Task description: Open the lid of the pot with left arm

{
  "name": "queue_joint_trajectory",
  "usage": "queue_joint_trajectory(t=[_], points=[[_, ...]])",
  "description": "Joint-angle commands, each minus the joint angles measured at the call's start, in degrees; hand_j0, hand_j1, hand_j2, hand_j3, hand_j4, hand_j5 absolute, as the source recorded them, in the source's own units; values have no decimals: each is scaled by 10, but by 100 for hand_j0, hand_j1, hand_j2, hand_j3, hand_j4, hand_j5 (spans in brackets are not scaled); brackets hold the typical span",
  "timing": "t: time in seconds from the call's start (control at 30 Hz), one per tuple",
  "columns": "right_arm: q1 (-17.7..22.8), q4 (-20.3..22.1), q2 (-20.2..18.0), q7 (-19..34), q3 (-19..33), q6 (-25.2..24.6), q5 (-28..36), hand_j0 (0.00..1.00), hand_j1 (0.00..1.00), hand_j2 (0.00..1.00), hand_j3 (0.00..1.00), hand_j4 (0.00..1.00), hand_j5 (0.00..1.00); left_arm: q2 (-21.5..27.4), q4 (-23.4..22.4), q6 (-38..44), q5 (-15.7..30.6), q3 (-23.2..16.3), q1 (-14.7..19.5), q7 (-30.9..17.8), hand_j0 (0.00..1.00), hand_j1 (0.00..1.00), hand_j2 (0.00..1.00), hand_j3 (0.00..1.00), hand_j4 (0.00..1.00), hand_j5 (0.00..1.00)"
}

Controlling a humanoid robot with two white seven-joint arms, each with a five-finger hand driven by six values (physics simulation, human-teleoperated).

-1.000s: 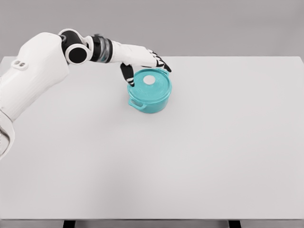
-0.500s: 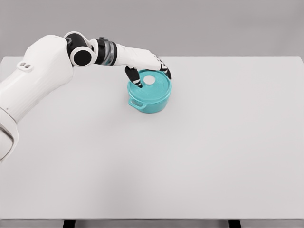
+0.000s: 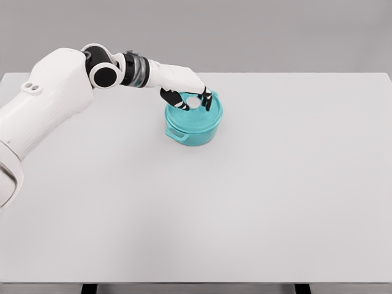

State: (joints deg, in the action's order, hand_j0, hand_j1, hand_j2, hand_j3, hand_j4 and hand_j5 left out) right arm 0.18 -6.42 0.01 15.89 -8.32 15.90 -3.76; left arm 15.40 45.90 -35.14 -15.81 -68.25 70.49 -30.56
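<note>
The lid (image 3: 195, 112) sits on the teal pot (image 3: 192, 127) mid-worktop (image 3: 275, 184), the left hand (image 3: 191, 94) with fingers (image 3: 206, 101) curled around its white knob (image 3: 194, 103): pinch firmly, then lift straight up.

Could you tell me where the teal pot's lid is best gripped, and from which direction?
Grip the round white knob at the centre of the teal lid, coming straight down from above. It stands proud of the flat, level lid, and the left hand already has its fingers curled around it.
</note>
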Motion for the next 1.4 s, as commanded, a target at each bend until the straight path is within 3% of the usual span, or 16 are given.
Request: queue_joint_trajectory(t=[0.0,0.07,0.33,0.67,0.73,1.13,1.37], points=[[0,0,0,0,0,0,0,100,100,100,100,100,100,1,1,1,3,1,0,0,53,53,53,53,53,53],[0,0,0,0,1,1,0,100,100,100,100,100,100,3,6,1,7,2,0,0,48,48,48,48,48,48],[0,0,0,0,0,1,0,100,100,100,100,100,100,4,9,1,9,3,-1,0,44,44,44,44,44,44],[0,0,0,0,1,0,0,100,100,100,100,100,100,59,121,1,59,-1,5,-1,44,44,44,44,44,44],[0,0,0,0,1,0,0,100,100,100,100,100,100,70,143,1,85,-22,8,-7,44,44,44,44,44,44],[0,0,0,0,0,0,0,100,100,100,100,100,100,182,288,1,147,-48,21,-18,43,43,43,43,43,43],[0,0,0,0,0,0,0,100,100,100,100,100,100,297,358,1,155,-51,15,-17,43,43,43,43,43,43]])
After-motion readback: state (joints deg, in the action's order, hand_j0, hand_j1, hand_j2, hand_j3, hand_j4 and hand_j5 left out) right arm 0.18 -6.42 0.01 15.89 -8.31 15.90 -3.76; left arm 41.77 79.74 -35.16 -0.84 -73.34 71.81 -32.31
